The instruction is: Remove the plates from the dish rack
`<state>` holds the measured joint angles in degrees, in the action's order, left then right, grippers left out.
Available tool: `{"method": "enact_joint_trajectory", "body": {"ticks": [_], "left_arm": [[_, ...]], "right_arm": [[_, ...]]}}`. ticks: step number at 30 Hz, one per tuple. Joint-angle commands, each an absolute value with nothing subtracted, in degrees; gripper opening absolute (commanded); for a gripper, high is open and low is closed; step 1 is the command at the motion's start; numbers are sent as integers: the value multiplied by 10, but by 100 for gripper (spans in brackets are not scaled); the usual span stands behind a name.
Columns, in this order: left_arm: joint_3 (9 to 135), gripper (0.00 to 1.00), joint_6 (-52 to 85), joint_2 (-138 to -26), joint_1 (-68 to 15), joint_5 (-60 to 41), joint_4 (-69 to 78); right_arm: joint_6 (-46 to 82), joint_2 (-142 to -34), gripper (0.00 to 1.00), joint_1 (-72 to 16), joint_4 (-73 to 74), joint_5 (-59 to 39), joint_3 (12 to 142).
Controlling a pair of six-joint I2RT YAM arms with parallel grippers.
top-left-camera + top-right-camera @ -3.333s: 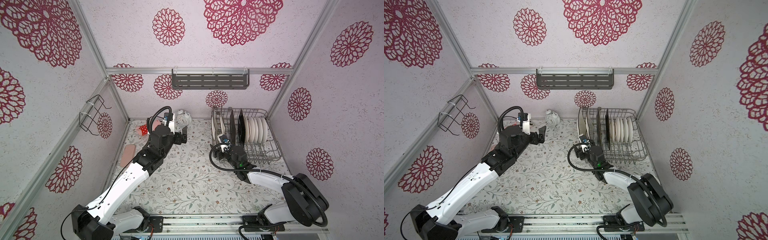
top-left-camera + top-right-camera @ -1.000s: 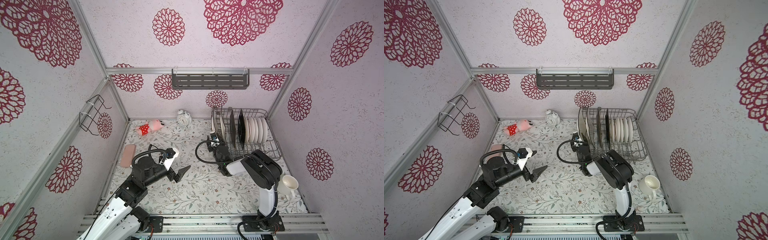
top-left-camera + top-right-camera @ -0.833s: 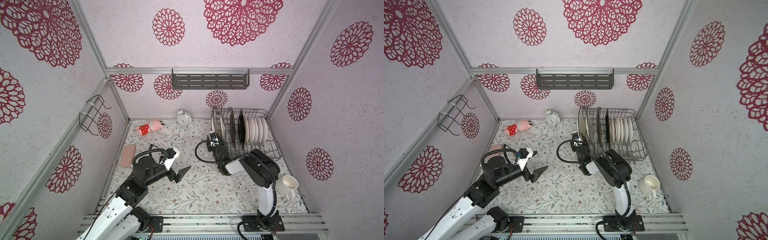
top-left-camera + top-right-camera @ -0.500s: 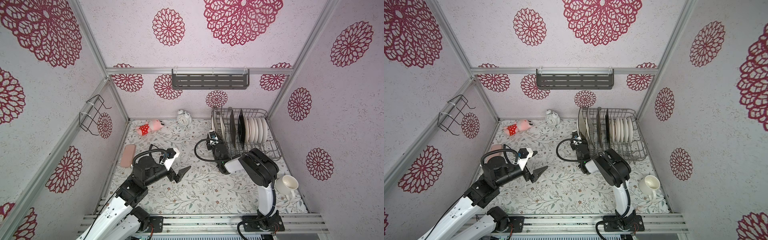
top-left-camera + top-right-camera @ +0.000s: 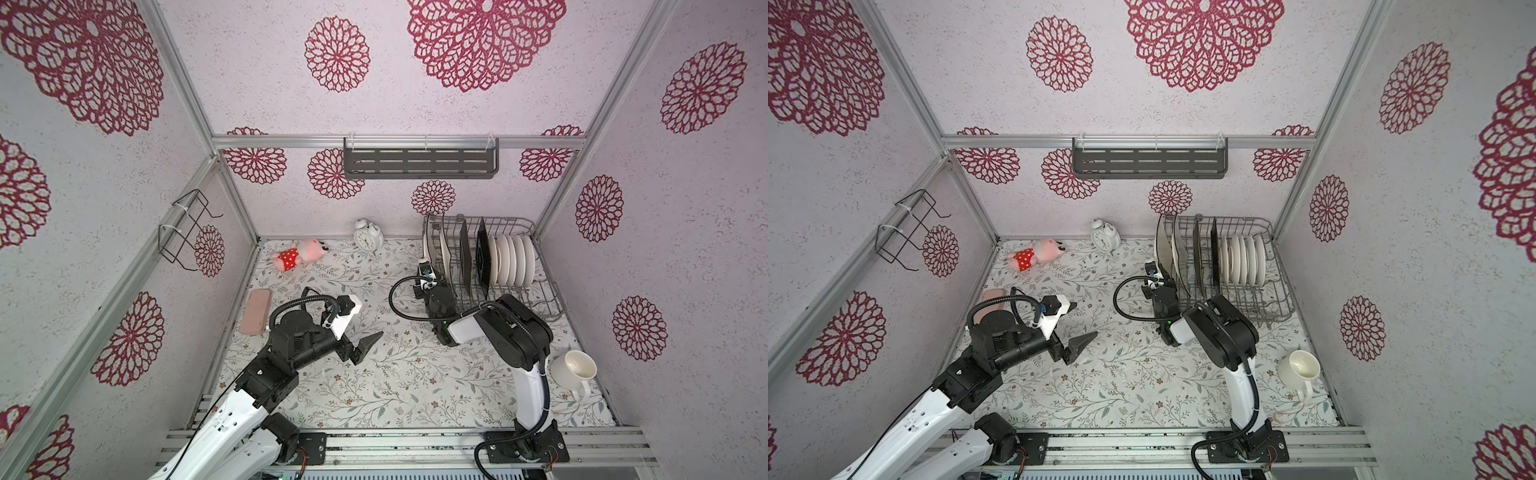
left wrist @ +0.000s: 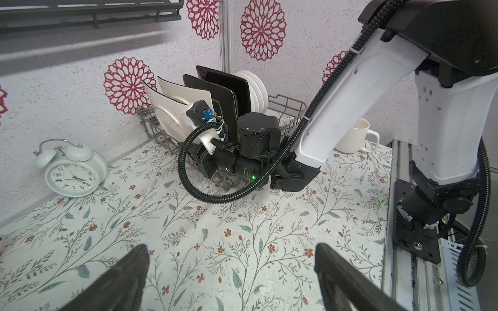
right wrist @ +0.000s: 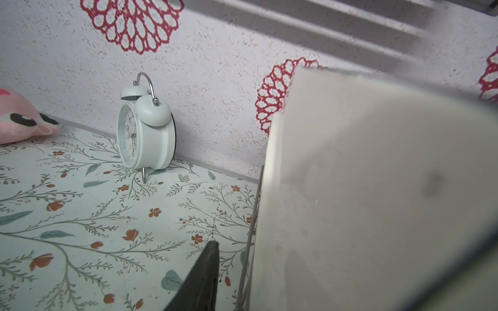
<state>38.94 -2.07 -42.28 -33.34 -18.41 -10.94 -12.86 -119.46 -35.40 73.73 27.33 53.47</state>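
My left gripper (image 5: 366,347) hangs open. My right gripper (image 5: 435,275) is at the end plate (image 7: 363,188) in the dish rack (image 5: 536,300); I cannot tell whether it grips.

Your white-and-black left arm (image 5: 291,349) carries the black two-fingered left gripper (image 6: 231,253) spread wide, while your folded right arm (image 5: 515,332) extends the right gripper (image 5: 432,272), its jaws' state hidden.

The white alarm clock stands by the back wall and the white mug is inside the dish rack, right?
Not quite. The alarm clock does stand by the back wall, but the mug is not inside the dish rack: it sits on the table outside it, near the front right corner. Both top views show this.
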Motion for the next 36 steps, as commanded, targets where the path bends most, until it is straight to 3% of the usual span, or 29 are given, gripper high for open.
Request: {"method": "enact_joint_trajectory", "body": {"ticks": [1,14,23,36], "left_arm": [[389,97,-36,-420,-337,-178,-89],[377,97,-35,-423,-337,-172,-71],[368,97,-37,-419,-337,-171,-70],[351,97,-42,-411,-337,-165,-60]], "right_arm": [[-123,-1195,35,-350,772,283,551],[-141,-1194,22,-348,767,260,556],[-142,-1184,1,-347,763,233,555],[-156,-1164,0,-346,768,231,556]]}}
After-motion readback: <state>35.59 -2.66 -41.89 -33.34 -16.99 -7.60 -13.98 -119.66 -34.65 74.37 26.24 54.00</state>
